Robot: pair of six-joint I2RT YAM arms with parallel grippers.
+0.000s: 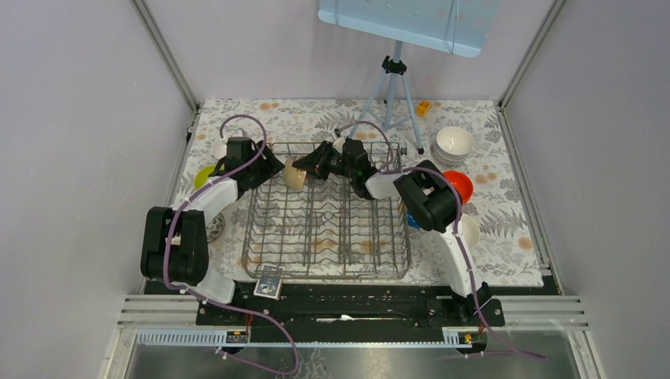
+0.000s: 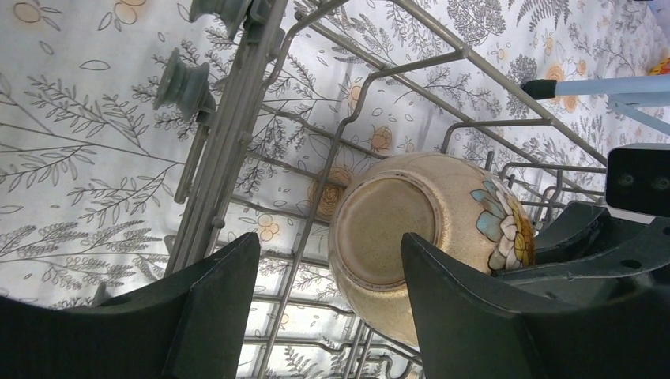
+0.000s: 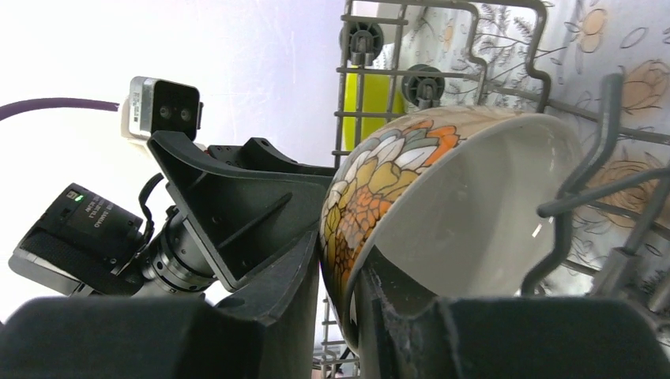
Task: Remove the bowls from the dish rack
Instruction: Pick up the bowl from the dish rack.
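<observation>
A beige bowl (image 1: 294,175) with painted flowers stands on edge among the tines at the back left of the grey wire dish rack (image 1: 328,264). My right gripper (image 1: 314,167) reaches in from the right. In the right wrist view its jaws (image 3: 344,260) are shut on the bowl (image 3: 466,205), one finger inside the rim and one on the painted outside. My left gripper (image 1: 267,168) stands open just left of the bowl. In the left wrist view the bowl's foot (image 2: 391,225) shows past its spread fingers (image 2: 332,257), which hold nothing.
Right of the rack are stacked white bowls (image 1: 454,144), an orange-red bowl (image 1: 460,185), another white bowl (image 1: 468,230) and a small blue block (image 1: 412,221). A lime bowl (image 1: 204,175) and a white bowl (image 1: 220,147) lie left. A tripod (image 1: 393,87) stands behind.
</observation>
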